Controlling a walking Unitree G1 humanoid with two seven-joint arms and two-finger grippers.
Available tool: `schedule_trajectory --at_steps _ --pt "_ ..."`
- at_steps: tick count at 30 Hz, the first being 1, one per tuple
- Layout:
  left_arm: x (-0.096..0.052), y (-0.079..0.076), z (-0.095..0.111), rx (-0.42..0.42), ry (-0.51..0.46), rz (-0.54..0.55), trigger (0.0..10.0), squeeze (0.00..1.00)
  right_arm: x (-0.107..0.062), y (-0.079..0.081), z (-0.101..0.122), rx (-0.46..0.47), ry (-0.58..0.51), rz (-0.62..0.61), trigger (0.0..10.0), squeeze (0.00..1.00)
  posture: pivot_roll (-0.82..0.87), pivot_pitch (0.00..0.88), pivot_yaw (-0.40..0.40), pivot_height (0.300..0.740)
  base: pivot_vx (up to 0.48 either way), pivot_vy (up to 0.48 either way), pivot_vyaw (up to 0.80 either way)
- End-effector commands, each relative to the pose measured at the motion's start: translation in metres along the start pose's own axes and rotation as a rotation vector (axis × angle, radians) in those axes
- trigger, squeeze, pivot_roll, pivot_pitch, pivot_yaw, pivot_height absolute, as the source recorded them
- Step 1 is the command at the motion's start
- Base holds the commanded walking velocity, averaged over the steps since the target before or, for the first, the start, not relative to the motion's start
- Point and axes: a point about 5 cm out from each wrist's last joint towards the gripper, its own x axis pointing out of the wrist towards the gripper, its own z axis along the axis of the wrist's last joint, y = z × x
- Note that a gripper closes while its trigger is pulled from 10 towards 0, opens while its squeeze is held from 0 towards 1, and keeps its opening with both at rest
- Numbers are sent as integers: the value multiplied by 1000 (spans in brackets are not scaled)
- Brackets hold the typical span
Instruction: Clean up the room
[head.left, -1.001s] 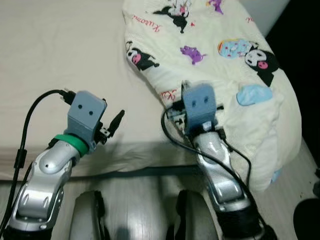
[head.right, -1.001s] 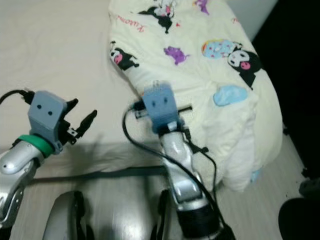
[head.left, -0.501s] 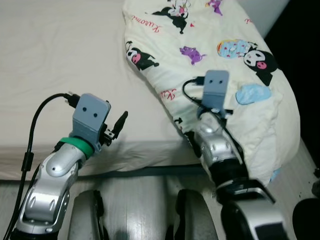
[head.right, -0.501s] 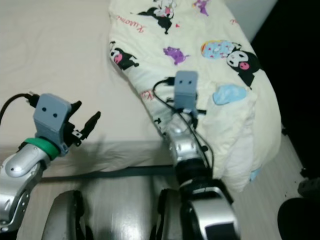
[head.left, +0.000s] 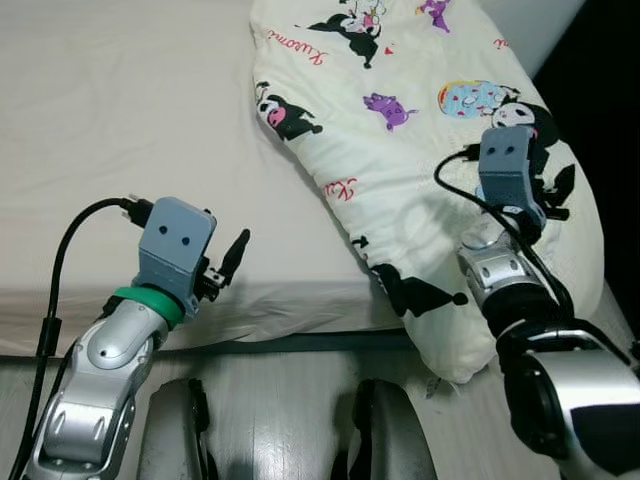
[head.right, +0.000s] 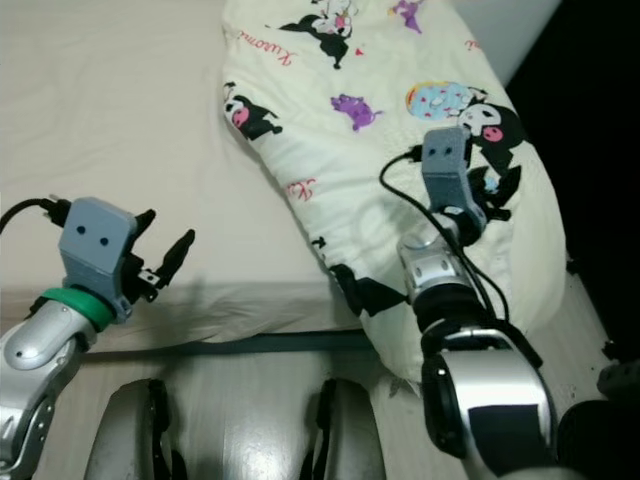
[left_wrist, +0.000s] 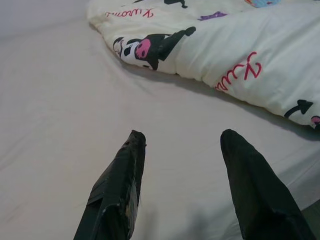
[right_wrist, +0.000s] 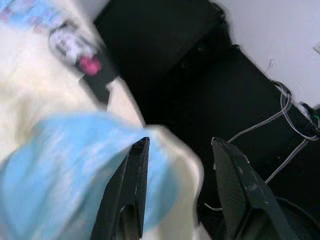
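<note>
Over quilt (head.left: 420, 150) | right gripper (right_wrist: 180, 150) fingers spread, empty | left gripper (left_wrist: 180, 145) spread above bed (head.left: 120, 130)

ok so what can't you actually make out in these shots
- Right gripper: the right wrist view is motion-blurred, so whether its fingers touch the quilt is unclear.
- Blue patch on the quilt: smeared in that view, its print unreadable.
- Quilt's far end: cut off by the top edge of both eye views.
- Dark area beside the bed: too dark in the eye views; the right wrist view shows cables there.
- Left gripper: open over the bare sheet.
</note>
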Motion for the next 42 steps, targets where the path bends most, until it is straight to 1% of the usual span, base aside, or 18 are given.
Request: schedule_trajectory --at_steps 1,6,9,13,15,17,20,22,25,30,32,33,34,37,38,39,41,42 --pt "-3 -4 -3 -8 19 -8 10000 0 -6 7 -20 -66 65 66 10000 0 156 255 -67 555 0 0 0" --pt "-3 -3 -3 -14 23 -7 10000 0 -18 19 -39 -29 198 196 10000 0 158 255 -61 555 0 0 0" --pt "-4 -2 -4 -19 28 -8 10000 0 -46 51 -43 20 263 502 10000 0 156 254 -57 555 0 0 0" --pt "-4 -2 -4 -22 30 -7 10000 0 -69 70 -40 26 262 710 10000 0 154 253 -55 555 0 0 0" --pt "-4 -2 -4 -24 30 -8 10000 0 -91 87 -32 25 225 890 10000 0 144 253 -52 555 0 0 0" --pt "-4 -2 -4 -24 30 -8 10000 0 -91 87 -32 25 225 890 10000 0 144 253 -52 555 0 0 0" --pt "-3 -2 -3 -26 29 -12 10000 0 -117 103 -21 10 149 1052 10000 0 128 254 -53 555 0 0 0" --pt "-3 -2 -3 -26 29 -12 10000 0 -117 103 -21 10 149 1052 10000 0 128 254 -53 555 0 0 0" --pt "0 -4 -2 -31 21 -21 10000 0 -152 114 -20 -3 13 1274 10000 0 113 245 -54 555 0 0 0" --pt "0 -3 0 -28 13 -23 10000 0 -177 87 -55 -31 -30 1412 10000 0 105 237 -62 555 0 0 0" --pt "1 0 1 -23 8 -20 10000 0 -191 55 -79 -59 -25 1460 10000 0 106 234 -62 555 0 0 0" --pt "1 0 1 -23 8 -20 10000 0 -191 55 -79 -59 -25 1460 10000 0 106 234 -62 555 0 0 0" --pt "1 2 1 -21 7 -19 10000 0 -198 34 -84 -46 -55 1479 10000 0 100 231 -60 555 0 0 0" --pt "1 3 1 -17 8 -19 10000 0 -203 16 -83 -13 -96 1509 10000 0 92 228 -57 555 0 0 0" --pt "2 3 0 -14 8 -25 10000 0 -207 0 -67 140 -166 1540 10000 0 77 220 -50 555 0 0 0" --pt "2 3 0 -14 8 -25 10000 0 -207 0 -67 140 -166 1540 10000 0 77 220 -50 555 0 0 0" --pt "5 1 0 -15 1 -41 10000 0 -200 -22 -34 459 -271 1546 10000 0 75 211 -43 555 0 0 0" --pt "5 1 0 -15 1 -41 10000 0 -200 -22 -34 459 -271 1546 10000 0 75 211 -43 555 0 0 0"
